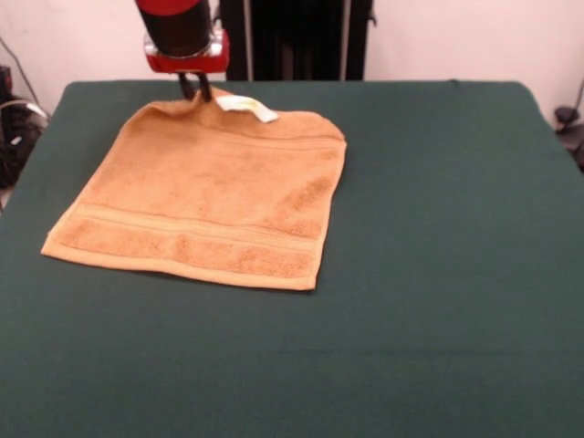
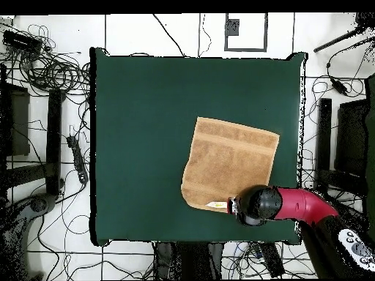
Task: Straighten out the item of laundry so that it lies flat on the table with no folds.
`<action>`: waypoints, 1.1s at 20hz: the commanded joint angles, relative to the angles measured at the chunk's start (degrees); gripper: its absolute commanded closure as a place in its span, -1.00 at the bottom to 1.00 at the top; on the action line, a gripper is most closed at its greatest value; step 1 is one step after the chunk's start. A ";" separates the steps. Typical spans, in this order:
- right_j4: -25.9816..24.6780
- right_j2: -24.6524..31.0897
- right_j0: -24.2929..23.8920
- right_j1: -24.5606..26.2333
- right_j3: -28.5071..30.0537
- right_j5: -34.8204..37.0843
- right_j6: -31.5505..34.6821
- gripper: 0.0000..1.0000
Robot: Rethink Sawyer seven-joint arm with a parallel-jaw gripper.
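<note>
The orange-tan towel (image 1: 214, 196) lies spread out on the left half of the dark green table (image 1: 438, 274), one band stripe along its near end. Its far edge is bunched and lifted a little, and its far right corner is rounded over. The small white tag (image 1: 246, 108) sits on that far edge. My gripper (image 1: 195, 88) comes down from the top, its fingers close together and pinched on the far edge just left of the tag. In the overhead view the towel (image 2: 231, 165) lies near the table's (image 2: 146, 110) bottom right, and the gripper's black body covers its fingers.
The black pedestal (image 1: 297, 36) stands behind the table's far edge. Cables and equipment (image 2: 51, 73) lie on the floor around the table. The towel's right edge is close to the table's right side in the overhead view.
</note>
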 commanded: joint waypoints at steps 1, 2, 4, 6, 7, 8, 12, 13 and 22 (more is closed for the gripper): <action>-0.51 2.03 2.96 1.29 -1.88 2.70 -3.30 -1.00; -0.53 2.05 2.89 1.35 -1.94 2.71 -3.39 -1.00; -0.88 2.21 2.71 1.33 -1.89 2.30 -3.85 -1.00; -0.69 2.39 2.43 1.06 -1.69 2.54 -4.22 -1.00; -0.77 2.32 2.50 1.04 -1.53 2.40 -4.10 -1.00; -1.13 2.14 2.61 0.96 -1.22 1.54 -3.64 -1.00; -1.65 1.79 3.37 0.85 -1.02 0.65 -2.65 -1.00; -1.85 1.57 3.81 0.70 -0.95 0.62 -2.26 -1.00; -1.76 1.80 8.66 0.00 -8.39 27.24 -15.52 -1.00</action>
